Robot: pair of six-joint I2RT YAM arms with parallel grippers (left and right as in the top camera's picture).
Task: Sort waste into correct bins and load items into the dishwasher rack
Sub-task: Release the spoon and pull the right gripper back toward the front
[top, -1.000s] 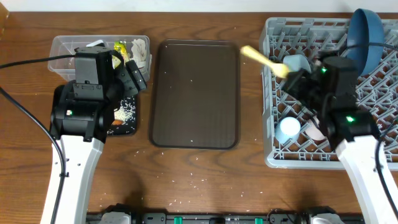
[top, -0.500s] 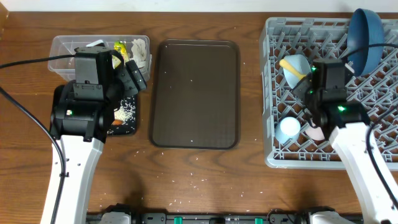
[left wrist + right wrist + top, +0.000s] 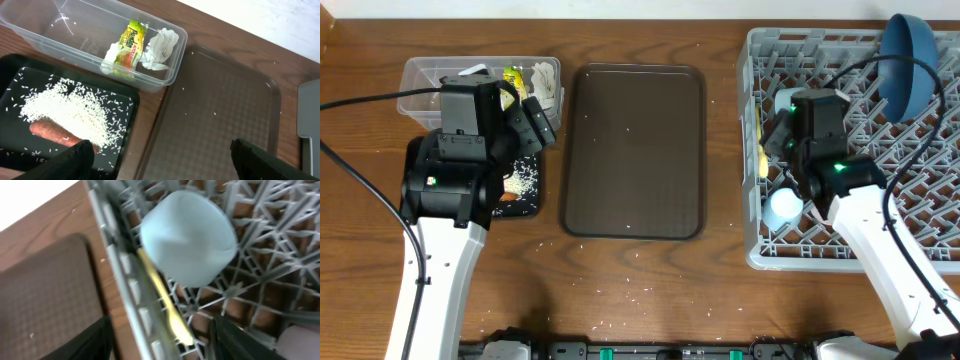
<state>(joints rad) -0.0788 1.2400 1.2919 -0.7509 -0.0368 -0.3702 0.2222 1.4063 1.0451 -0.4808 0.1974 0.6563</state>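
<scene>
My right gripper (image 3: 165,345) is open, its jaws straddling the left wall of the dishwasher rack (image 3: 920,150). The pale yellow spoon (image 3: 161,300) lies free between them on the lattice, along the wall (image 3: 761,150). Just beyond it rests the light blue bowl (image 3: 187,237). The small blue cup (image 3: 782,208) and the upright dark blue plate (image 3: 910,55) are in the rack. My left gripper (image 3: 167,165) hangs open and empty. The clear tub (image 3: 45,35) holds the packet (image 3: 131,42) and napkin (image 3: 159,46). The black tray (image 3: 122,145) holds rice (image 3: 70,112) and the carrot (image 3: 50,131).
The large brown serving tray (image 3: 635,150) lies between the bins and the rack. Stray rice grains (image 3: 630,290) dot the wood near the front edge. A cable (image 3: 350,190) loops by the left arm.
The right gripper carried the spoon left and down to the rack's left wall, then opened. The spoon now lies in the rack. The left arm has not moved.
</scene>
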